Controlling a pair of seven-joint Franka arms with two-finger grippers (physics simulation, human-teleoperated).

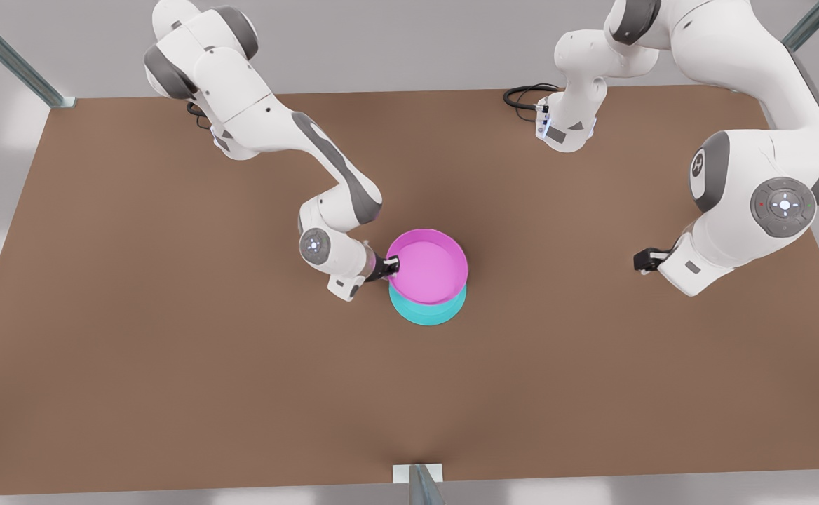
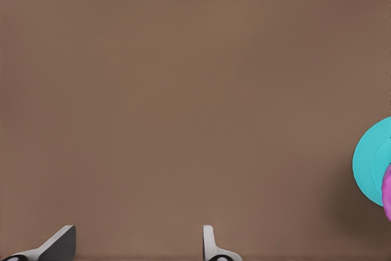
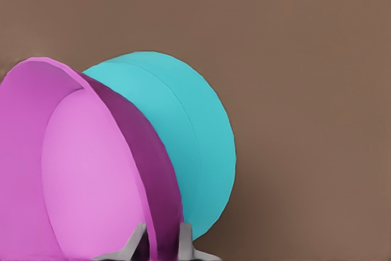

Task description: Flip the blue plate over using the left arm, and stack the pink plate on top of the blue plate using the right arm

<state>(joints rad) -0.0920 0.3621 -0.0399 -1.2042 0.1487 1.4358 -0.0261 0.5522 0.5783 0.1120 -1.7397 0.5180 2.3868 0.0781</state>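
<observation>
Two round, smooth plates at mid-desk (image 1: 171, 393): pink plate (image 1: 429, 268) is held above blue plate (image 1: 426, 310). Right jaws (image 1: 390, 267) pinch the pink rim. Left jaws (image 1: 642, 261) spread, empty, near the desk's edge.

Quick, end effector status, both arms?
Right end effector: closed on the pink plate rim, above the blue plate.
Left end effector: open, holding nothing, waiting aside.
</observation>
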